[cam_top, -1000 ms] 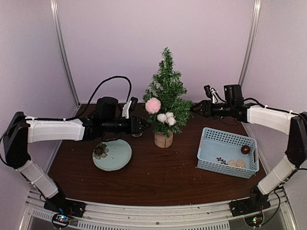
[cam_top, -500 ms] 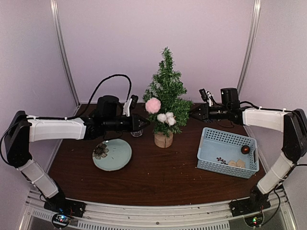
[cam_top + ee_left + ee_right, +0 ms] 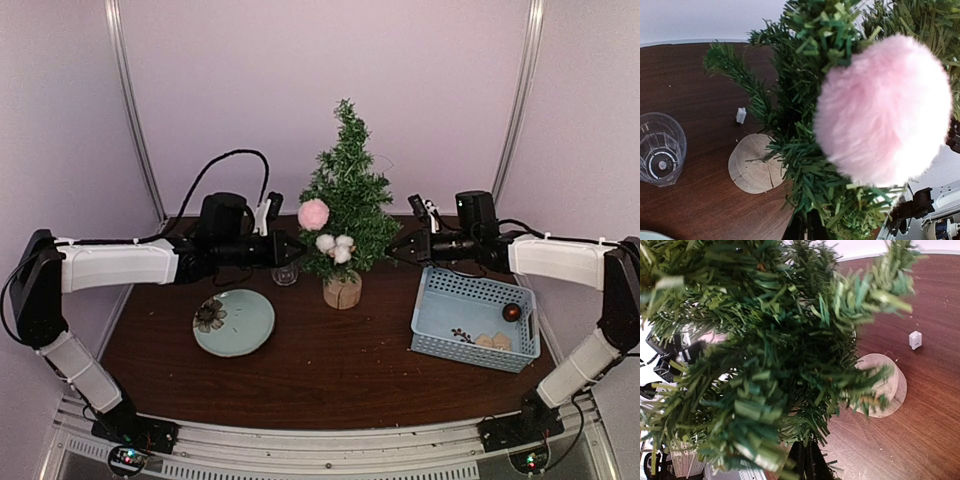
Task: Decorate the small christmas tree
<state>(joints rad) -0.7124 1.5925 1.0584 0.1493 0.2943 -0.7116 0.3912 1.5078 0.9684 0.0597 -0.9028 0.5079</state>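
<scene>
Handling the small christmas tree (image 3: 346,205): light, tippy, bristly; grab the wood stump (image 3: 342,291)
tree spot: middle of the table (image 3: 330,385), between both claws
left gripper (image 3: 291,248): pinched shut in the branches, maybe on a twig
right gripper (image 3: 396,247): pinched shut too

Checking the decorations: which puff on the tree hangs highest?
The pink puff; the white puffs sit lower on the tree and are smaller.
</scene>
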